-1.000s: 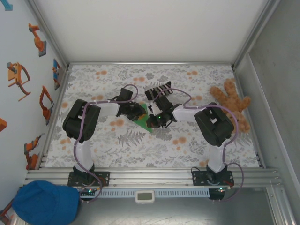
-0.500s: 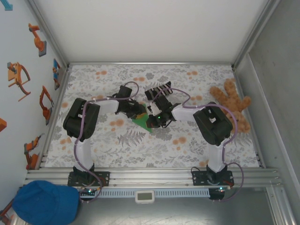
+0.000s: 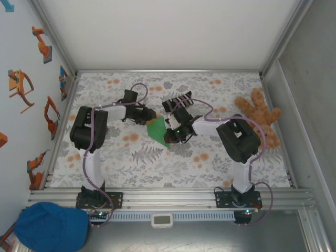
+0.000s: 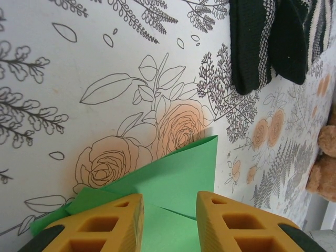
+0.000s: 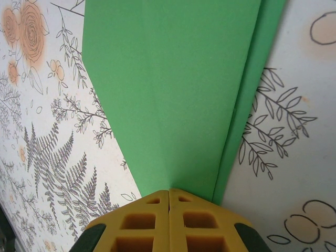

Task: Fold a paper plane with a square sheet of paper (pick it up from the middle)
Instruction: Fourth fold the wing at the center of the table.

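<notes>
Green and folded to a pointed outline, the sheet of paper lies on the floral bench between the two arms in the overhead view. The left fingers are at its far left corner and the right fingers at its right edge. A striped sock sits just beyond it, and a teddy bear is well off to the right.

From the left wrist, the yellow pads stand spread apart, with the sheet's folded layers lying between them.

From the right wrist, the pads are pressed together, pinching the sheet's near tip.
</notes>
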`<action>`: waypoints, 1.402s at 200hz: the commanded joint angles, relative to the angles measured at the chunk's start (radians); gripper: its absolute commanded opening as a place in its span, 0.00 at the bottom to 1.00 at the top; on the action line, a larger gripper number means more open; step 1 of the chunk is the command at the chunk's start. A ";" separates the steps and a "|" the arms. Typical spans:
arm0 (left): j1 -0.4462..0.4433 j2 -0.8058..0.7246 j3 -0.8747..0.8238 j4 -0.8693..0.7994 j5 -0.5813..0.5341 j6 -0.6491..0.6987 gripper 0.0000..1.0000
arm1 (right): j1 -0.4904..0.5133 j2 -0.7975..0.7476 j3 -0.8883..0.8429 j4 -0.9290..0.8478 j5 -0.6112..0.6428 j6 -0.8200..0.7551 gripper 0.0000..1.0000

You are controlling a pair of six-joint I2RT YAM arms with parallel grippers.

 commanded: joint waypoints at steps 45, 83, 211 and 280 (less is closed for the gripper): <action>0.084 0.032 0.002 0.014 -0.048 0.041 0.31 | -0.002 0.056 -0.061 -0.188 0.123 -0.018 0.00; 0.110 -0.013 0.064 -0.015 -0.085 0.005 0.30 | -0.001 0.062 -0.060 -0.183 0.110 -0.010 0.00; -0.171 -0.283 -0.278 0.167 -0.132 -0.243 0.25 | -0.002 0.064 -0.055 -0.204 0.094 -0.008 0.00; -0.208 -0.193 -0.301 0.230 -0.090 -0.285 0.14 | -0.002 0.064 -0.058 -0.190 0.093 -0.002 0.00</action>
